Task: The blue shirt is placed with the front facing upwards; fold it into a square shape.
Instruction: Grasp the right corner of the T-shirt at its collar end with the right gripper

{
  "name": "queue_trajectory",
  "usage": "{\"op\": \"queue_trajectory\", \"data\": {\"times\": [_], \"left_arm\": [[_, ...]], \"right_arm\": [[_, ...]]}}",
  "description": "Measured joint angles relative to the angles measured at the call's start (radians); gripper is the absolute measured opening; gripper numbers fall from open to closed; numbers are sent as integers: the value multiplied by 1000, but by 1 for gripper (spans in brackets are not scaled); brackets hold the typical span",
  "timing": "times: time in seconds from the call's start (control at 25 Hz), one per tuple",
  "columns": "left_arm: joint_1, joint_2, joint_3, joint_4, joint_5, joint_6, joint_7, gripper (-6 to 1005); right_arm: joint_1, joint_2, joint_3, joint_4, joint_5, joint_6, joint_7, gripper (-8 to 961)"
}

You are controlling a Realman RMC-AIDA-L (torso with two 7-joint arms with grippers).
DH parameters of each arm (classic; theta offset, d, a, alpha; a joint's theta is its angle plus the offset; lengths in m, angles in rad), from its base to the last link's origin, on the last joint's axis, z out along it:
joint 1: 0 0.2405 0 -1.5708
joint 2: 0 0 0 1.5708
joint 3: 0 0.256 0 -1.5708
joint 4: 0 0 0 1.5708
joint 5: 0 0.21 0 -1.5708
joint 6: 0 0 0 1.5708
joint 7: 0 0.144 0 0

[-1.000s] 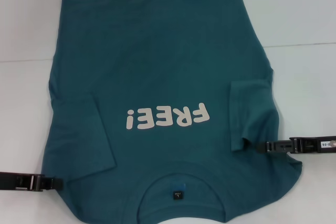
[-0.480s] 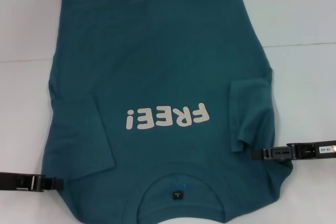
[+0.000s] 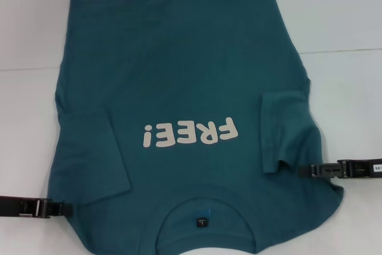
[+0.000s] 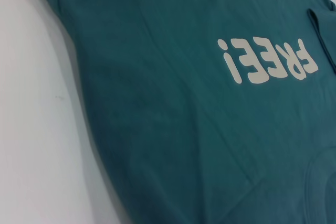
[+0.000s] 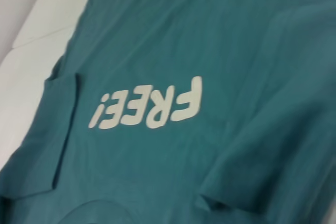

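Around the blue shirt [image 3: 185,88] only a white table [image 3: 346,16] is seen, with a faint seam line running across it on either side of the garment, and nothing is laid on the cloth to block the print or the collar. The shirt is spread front up across the middle of the table, its collar [image 3: 206,198] toward the robot and its hem at the far side, so that the pale "FREE!" print [image 3: 190,134] is read upside down in the head view. Both short sleeves are folded inward over the chest, one on each side of the print. The left gripper [image 3: 62,209] is held low and level at the shirt's left edge near the shoulder, its black fingers pointed inward and meeting the cloth edge; whether they are closed on it cannot be told. The right gripper [image 3: 303,171] is likewise reached in horizontally from the right, its tip set at the corner of the folded right sleeve, and its hold cannot be judged either. In the left wrist view and the right wrist view only the fabric, the lettering and the white table are shown, with no fingers visible. The cloth is a matte teal knit, softly creased, with a ribbed round neckline and a small dark label [image 3: 203,221] inside it.
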Motion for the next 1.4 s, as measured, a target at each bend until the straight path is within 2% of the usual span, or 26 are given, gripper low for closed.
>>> {"op": "queue_trajectory", "data": {"times": [0.4, 0.92, 1.4], "left_arm": [[0, -2, 0, 0, 0, -1, 0, 28], [-3, -1, 1, 0, -7, -1, 0, 29], [-4, 0, 1, 0, -11, -4, 0, 29]], "right_arm": [[-13, -18, -2, 4, -12, 7, 12, 914], [-36, -23, -8, 5, -20, -2, 13, 911], [-35, -24, 23, -4, -10, -125, 3, 909]]}}
